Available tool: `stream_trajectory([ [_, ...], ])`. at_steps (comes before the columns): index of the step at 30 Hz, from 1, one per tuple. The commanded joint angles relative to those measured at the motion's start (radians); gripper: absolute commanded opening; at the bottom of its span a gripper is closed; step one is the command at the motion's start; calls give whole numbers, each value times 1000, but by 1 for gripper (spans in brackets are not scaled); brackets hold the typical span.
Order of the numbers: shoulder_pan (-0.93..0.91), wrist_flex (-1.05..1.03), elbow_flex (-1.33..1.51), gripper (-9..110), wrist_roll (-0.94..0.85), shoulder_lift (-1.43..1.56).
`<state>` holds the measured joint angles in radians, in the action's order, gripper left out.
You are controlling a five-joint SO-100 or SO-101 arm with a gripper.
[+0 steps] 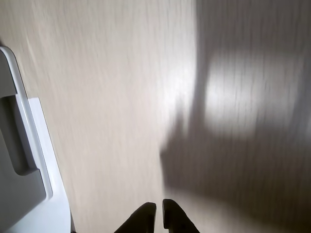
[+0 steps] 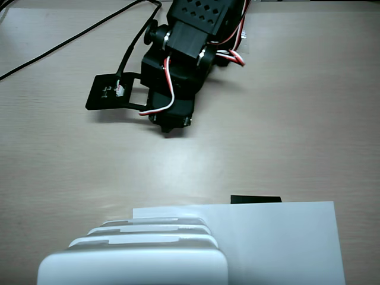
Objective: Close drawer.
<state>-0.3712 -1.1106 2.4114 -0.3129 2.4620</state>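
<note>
- Hovering over bare table [image 2: 309, 107], the gripper [image 1: 159, 209] enters the wrist view at 6 o'clock, fingertips nearly together, gripping nothing.
- Drawer [image 1: 17, 160] sits at 8 o'clock in the wrist view, apart from the gripper; blur hides how far it protrudes.
- White unit [image 2: 133, 261] occupies 6 o'clock in the fixed view, on a paper sheet [image 2: 279, 243].
</note>
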Motion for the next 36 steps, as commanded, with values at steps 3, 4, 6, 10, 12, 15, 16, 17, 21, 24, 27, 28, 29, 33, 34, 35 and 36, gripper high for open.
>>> stream_trajectory([
  [3, 17, -3, -5, 0, 12, 20],
  [4, 17, -3, -5, 0, 14, 20],
  [6, 18, -3, -5, 0, 14, 18],
  [10, 20, -2, -5, 0, 14, 18],
  [12, 21, 0, -3, 0, 12, 18],
  [15, 21, 0, -3, 0, 11, 18],
  [16, 21, 0, -2, 0, 11, 18],
  [17, 21, 0, -2, 0, 9, 18],
  [21, 20, 0, -2, 0, 8, 18],
  [24, 18, 0, -2, 0, 6, 20],
  [27, 17, 0, 2, 0, 5, 21],
  [28, 17, 0, 3, 0, 5, 25],
  [29, 17, 0, 5, 0, 6, 26],
  [33, 18, 0, 8, 0, 6, 29],
  [34, 18, 0, 8, 0, 6, 29],
  [35, 18, 0, 8, 0, 6, 29],
  [36, 18, 0, 9, 0, 6, 29],
])
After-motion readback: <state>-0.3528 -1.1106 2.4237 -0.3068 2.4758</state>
